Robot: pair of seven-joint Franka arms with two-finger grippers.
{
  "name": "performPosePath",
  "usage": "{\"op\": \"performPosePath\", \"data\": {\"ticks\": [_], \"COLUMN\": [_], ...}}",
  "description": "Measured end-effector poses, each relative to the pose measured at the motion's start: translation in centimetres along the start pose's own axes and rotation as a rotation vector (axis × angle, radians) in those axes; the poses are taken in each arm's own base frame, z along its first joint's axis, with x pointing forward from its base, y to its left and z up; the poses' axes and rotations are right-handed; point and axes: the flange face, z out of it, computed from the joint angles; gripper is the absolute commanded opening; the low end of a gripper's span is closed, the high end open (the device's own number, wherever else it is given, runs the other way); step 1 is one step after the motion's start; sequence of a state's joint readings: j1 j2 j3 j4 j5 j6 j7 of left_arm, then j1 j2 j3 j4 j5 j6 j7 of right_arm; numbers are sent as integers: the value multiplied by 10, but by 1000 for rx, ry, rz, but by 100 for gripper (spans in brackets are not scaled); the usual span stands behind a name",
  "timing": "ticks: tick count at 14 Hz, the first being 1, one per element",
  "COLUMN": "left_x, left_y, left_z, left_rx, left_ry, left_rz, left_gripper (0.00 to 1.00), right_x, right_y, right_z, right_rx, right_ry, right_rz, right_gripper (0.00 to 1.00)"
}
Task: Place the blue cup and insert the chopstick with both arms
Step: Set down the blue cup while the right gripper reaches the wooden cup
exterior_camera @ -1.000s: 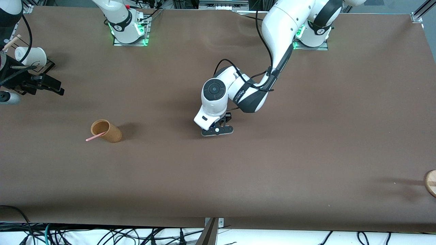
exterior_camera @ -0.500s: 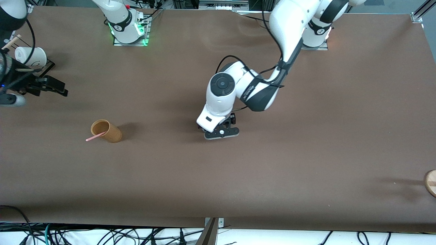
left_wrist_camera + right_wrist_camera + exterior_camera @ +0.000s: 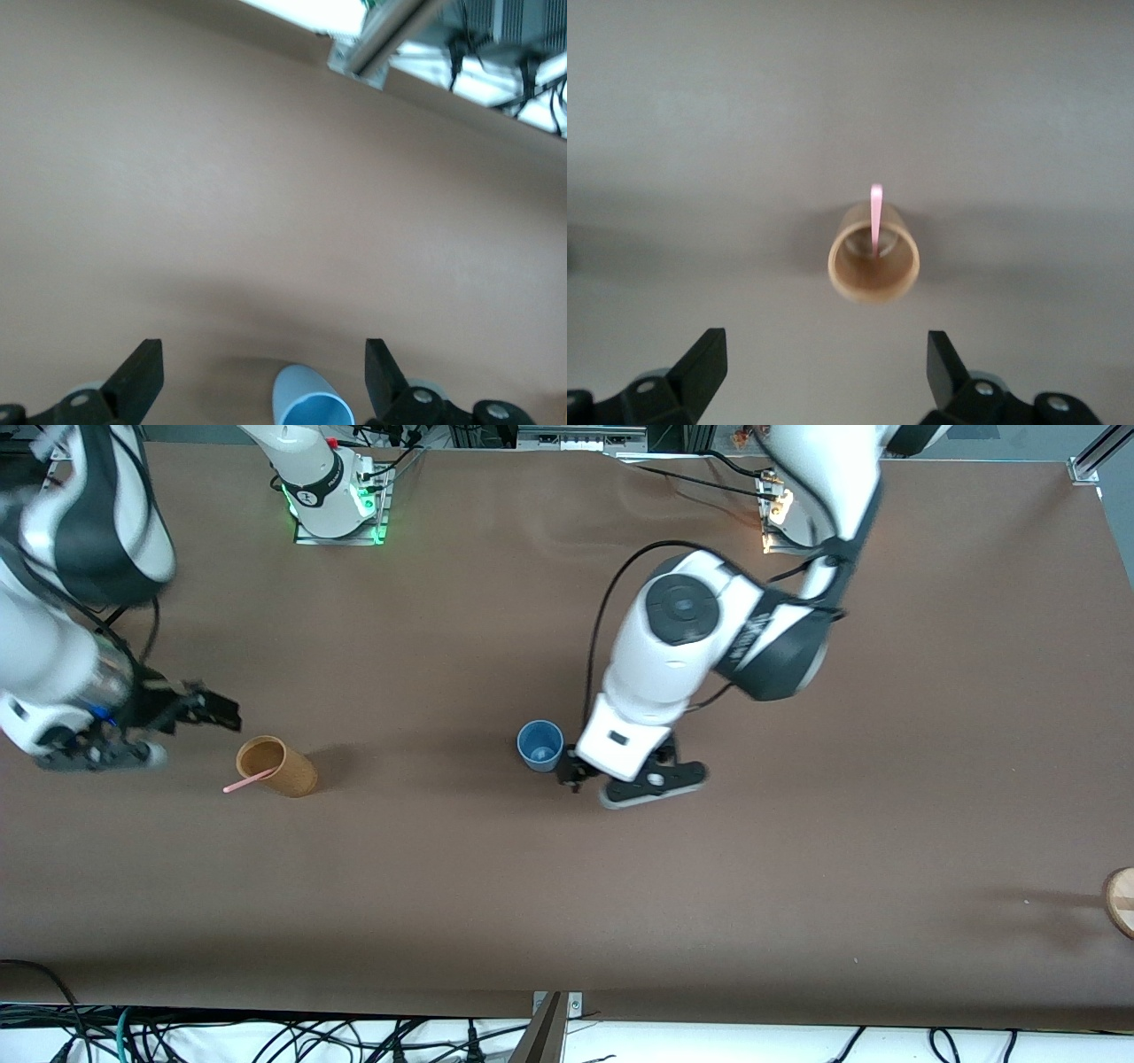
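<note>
The blue cup [image 3: 540, 744] stands upright near the table's middle. It also shows in the left wrist view [image 3: 310, 409], low between the fingers. My left gripper [image 3: 574, 769] hangs open and empty just beside and above the cup [image 3: 261, 376], holding nothing. The pale pink chopstick [image 3: 247, 782] leans in the tan cup [image 3: 277, 766], toward the right arm's end of the table. My right gripper [image 3: 220, 712] is open and empty, in the air close to the tan cup. In the right wrist view the gripper [image 3: 824, 363] faces the tan cup [image 3: 873, 266] with the chopstick [image 3: 875, 215] sticking out.
A round wooden piece [image 3: 1121, 902] sits at the table's edge at the left arm's end. Cables hang below the table's near edge. Bare brown table [image 3: 797, 850] lies between the blue cup and the near edge.
My left hand has lifted and shifted toward the left arm's end, uncovering the blue cup standing on the table. My right arm has swung in toward the tan cup.
</note>
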State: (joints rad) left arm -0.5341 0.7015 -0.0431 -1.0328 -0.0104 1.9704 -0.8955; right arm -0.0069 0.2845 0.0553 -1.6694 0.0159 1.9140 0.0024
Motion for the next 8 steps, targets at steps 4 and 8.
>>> {"op": "performPosePath", "data": {"ticks": [4, 8], "left_x": [33, 87], "left_y": [-36, -106], "left_z": [-31, -54], "left_rx": [30, 74], "left_ry": [-7, -23], "left_rz": [40, 120], "left_gripper": [100, 100], "right_x": [22, 15], "right_y": [8, 10], "right_z": [77, 111], "right_rx": [-8, -52], "right_ry": [45, 68], "right_rz": [0, -49], "right_gripper": [99, 70]}}
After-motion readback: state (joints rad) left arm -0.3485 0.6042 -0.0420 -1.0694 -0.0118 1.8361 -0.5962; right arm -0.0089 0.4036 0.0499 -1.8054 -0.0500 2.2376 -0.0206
